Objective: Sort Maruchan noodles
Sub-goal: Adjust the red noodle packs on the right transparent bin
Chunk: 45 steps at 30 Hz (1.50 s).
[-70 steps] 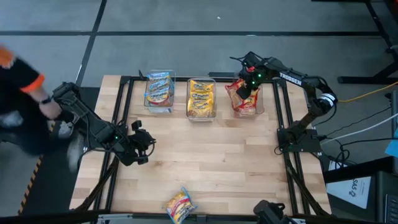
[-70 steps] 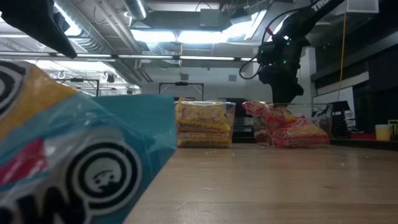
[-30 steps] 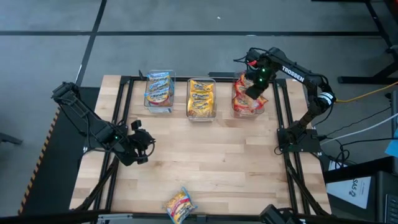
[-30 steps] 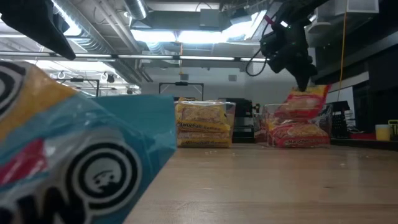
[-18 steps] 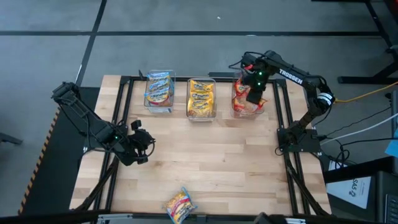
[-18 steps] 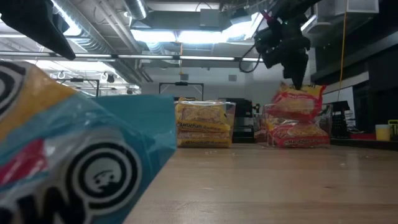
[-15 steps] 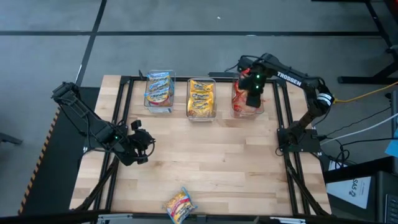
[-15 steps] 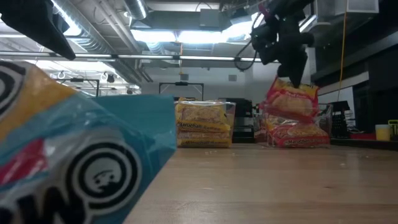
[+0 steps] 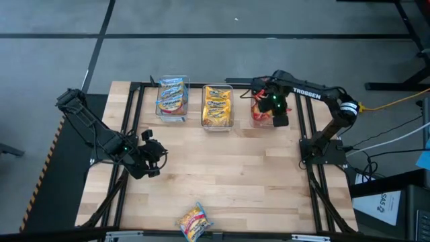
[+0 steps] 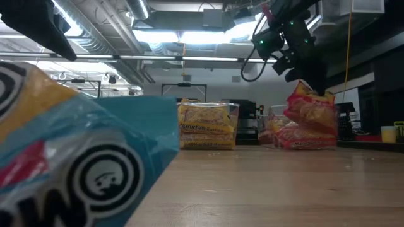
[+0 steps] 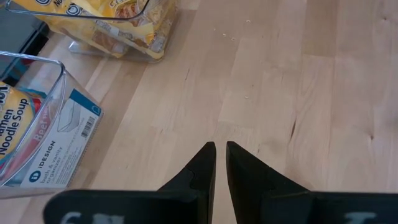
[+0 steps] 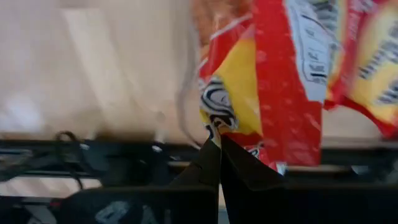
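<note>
Red packet [image 10: 310, 112] edge pinched between right gripper [image 12: 219, 144] jaws.

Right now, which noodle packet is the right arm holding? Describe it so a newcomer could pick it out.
Look along the table's far edge, where three clear bins stand in a row. Over the right-hand bin, the right gripper pinches a red-trimmed Maruchan packet by its top corner. It alone hangs tilted in the air; the others lie in bins or on the table.
</note>
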Each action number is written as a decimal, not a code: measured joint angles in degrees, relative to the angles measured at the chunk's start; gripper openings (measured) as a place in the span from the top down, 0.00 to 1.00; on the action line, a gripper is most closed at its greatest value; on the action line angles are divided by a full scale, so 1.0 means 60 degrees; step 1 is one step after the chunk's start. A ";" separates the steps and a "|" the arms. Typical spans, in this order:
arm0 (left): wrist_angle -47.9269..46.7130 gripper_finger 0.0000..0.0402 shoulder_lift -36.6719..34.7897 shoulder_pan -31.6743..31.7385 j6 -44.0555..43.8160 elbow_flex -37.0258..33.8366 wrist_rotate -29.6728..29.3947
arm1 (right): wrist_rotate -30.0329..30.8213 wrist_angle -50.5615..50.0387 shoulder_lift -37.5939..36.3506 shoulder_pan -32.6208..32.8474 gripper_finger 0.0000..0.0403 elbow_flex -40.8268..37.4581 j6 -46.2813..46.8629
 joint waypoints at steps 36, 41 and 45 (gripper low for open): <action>-0.0220 0.92 0.0002 0.0002 -0.0002 0.0000 -0.0226 | -0.1880 0.1705 0.0285 -0.0251 0.71 -0.0013 0.1806; -0.0229 0.92 0.0002 -0.0002 -0.0002 0.0000 -0.0226 | -0.1222 0.1367 0.0284 -0.0251 0.60 -0.0013 0.1636; -0.0251 0.92 0.0000 0.0000 -0.0002 -0.0002 -0.0226 | -0.0075 0.1394 0.0288 -0.0257 0.58 -0.0013 0.1498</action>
